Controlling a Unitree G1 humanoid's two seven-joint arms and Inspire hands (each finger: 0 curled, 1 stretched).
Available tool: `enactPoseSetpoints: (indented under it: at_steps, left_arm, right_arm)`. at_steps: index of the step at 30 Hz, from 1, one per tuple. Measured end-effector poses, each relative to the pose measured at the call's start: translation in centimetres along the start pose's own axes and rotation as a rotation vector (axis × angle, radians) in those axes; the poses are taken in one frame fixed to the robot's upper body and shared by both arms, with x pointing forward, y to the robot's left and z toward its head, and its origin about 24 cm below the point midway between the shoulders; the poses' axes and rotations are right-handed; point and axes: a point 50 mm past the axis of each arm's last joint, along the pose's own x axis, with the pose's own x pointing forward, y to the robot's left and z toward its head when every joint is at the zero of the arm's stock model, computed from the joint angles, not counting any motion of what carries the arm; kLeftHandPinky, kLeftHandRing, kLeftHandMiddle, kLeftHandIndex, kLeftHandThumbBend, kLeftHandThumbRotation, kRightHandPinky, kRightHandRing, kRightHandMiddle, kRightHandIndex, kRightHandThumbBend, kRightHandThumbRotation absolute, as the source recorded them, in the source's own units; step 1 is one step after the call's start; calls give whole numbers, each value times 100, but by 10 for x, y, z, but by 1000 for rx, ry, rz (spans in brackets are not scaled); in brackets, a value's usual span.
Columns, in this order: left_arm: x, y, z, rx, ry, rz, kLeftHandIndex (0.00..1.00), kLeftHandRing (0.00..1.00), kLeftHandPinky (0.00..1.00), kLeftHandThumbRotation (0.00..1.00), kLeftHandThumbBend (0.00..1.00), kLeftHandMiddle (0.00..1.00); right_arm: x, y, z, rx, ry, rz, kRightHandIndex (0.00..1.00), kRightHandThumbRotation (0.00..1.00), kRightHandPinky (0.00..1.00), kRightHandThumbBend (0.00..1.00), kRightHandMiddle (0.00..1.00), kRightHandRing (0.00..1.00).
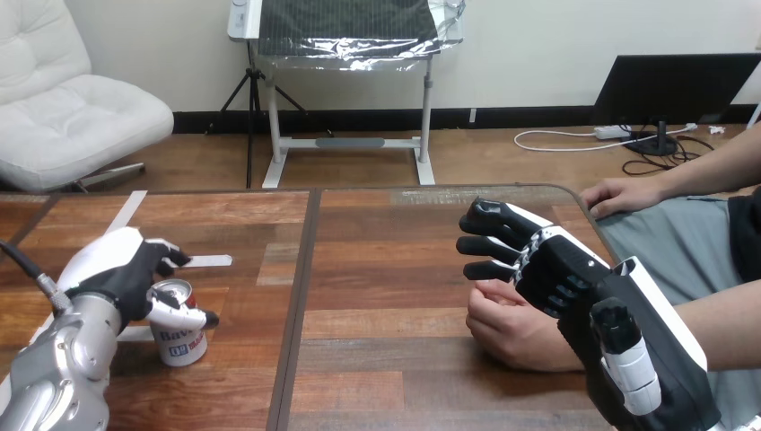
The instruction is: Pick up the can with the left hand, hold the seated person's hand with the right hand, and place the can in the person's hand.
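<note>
Fingers of the left hand curl round the top of the can, the thumb lying across its front. The can stands upright on the wooden table, near its left side. The silver forearm slants up from the bottom-left corner. Right hand: fingers nearly straight, grasping nothing, its palm side turned toward the camera, poised over the person's hand, which rests on the table.

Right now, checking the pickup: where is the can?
In the head view's lower left, the can stands on the table with the left hand curled round it.
</note>
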Motion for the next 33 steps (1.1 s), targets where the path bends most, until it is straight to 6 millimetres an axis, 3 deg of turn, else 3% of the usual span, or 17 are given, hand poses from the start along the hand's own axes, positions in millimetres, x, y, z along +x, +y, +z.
enactPoseSetpoints:
  at_steps: [33]
  left_arm:
    - [-5,0,-4,-29,-6,30,81,84,83,19,81,84]
  right_arm:
    - [0,0,0,0,1,0,86,96,78,83,87,84]
